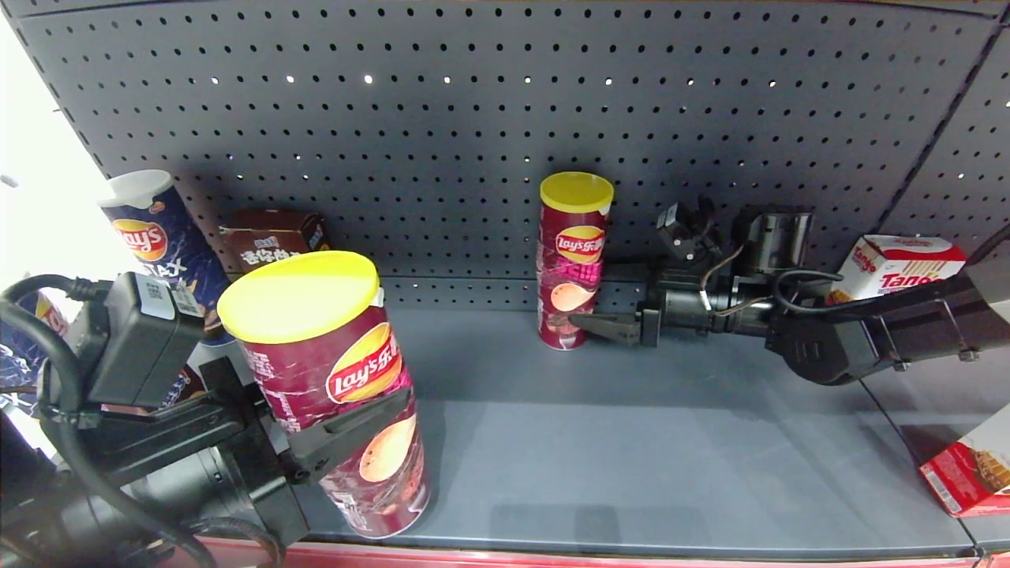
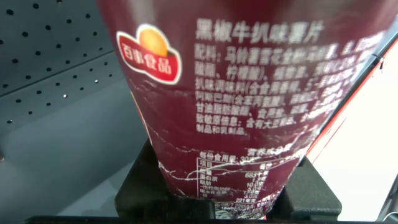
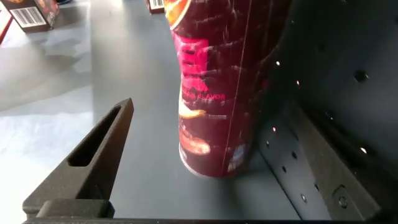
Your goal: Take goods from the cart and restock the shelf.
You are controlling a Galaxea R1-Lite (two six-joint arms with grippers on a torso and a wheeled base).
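A maroon chips can with a yellow lid is at the shelf's front left, leaning a little, its base close to the front edge. My left gripper is shut on its lower half; in the left wrist view the can rises between both fingers. A second maroon can stands upright at the back middle, against the pegboard. My right gripper is open at that can's base. In the right wrist view one finger stands clear of the can; the other finger is hidden.
A blue chips can and a brown box sit at the back left. A white and red wafer box leans at the back right, and a red box lies at the front right. The grey shelf board is bare between them.
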